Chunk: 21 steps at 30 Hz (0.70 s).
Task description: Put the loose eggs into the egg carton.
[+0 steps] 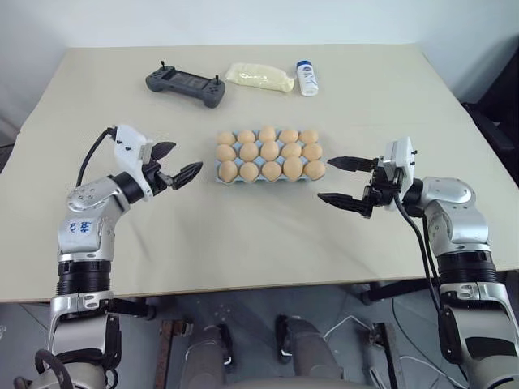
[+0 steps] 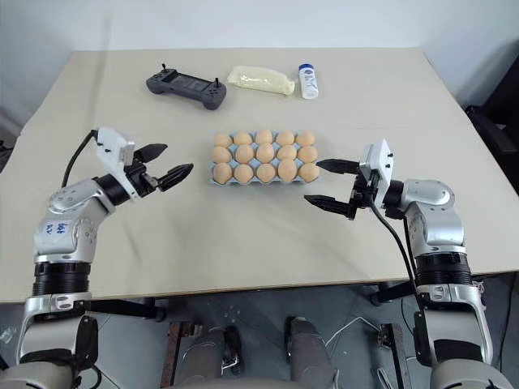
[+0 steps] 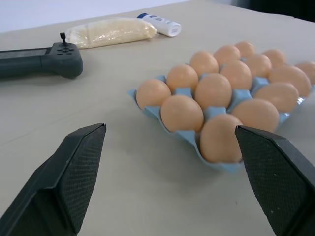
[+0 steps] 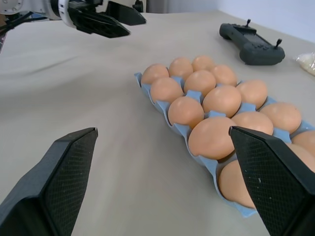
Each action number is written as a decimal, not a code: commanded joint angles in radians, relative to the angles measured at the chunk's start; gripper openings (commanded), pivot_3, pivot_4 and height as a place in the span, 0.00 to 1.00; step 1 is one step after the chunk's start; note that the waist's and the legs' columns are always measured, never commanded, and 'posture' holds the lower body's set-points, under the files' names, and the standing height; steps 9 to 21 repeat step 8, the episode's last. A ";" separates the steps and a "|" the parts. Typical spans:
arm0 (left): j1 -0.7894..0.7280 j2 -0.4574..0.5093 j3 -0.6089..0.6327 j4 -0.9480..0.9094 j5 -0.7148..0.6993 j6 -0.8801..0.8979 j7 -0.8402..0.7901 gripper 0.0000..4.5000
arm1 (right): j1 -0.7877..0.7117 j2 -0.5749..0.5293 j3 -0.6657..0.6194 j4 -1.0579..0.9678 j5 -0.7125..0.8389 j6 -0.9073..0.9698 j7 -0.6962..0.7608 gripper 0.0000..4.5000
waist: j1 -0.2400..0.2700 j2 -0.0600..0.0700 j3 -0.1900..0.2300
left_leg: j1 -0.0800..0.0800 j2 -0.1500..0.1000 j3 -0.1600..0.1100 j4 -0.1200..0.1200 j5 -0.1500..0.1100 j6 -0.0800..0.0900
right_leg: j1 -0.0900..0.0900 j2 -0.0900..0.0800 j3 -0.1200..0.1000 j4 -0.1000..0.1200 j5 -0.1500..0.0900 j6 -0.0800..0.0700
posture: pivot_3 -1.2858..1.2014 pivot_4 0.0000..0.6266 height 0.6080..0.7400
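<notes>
Nearest the robot, the left gripper (image 1: 173, 164) and right gripper (image 1: 350, 181) hang over bare table (image 1: 243, 235), one on each side of the carton (image 1: 221, 168). Both have their fingers spread wide and hold nothing. Each stands apart from the carton, pointing in toward it.

Between them, mid-table, sits the blue carton with tan eggs (image 1: 270, 153) in three rows of five; every cup looks filled, and I see no egg lying loose on the table. By that reading the task is as good as done.

Farther back lie a controller (image 1: 186, 83), a bag (image 1: 259, 77) of pale grain and a white bottle (image 1: 306, 79), all well apart from the carton.

The risk now is a needless move. Either gripper swinging inward at this height could clip the carton's end, shove it, or knock an end egg out of its cup. Closing on a seated egg could crack it.

The head views give the whole layout and the count of rows. The left wrist view shows the near eggs seated deep in their cups and the scalloped blue rim. The right wrist view looks along the carton's length and catches the left gripper beyond it, though the eggs behind its right finger (image 4: 275, 177) are partly hidden, so their seating is probably fine, not certain.
</notes>
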 commanded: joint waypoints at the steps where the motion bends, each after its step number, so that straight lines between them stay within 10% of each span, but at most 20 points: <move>1: 0.032 0.037 0.051 -0.013 -0.041 -0.070 -0.060 0.99 | -0.017 -0.022 -0.016 0.014 0.002 -0.025 0.016 1.00 | 0.000 0.000 0.000 | 0.000 0.000 0.000 0.000 0.000 0.000 | 0.000 0.000 0.000 0.000 0.000 0.000 | 0.52 0.24 1.00; 21: 0.050 0.056 0.082 0.009 -0.058 -0.109 -0.079 0.99 | -0.021 -0.029 -0.032 0.058 0.002 -0.034 0.019 1.00 | -0.001 0.000 0.000 | 0.000 0.001 0.000 0.000 0.000 0.000 | 0.000 0.000 0.000 0.000 0.000 0.000 | 0.52 0.24 1.00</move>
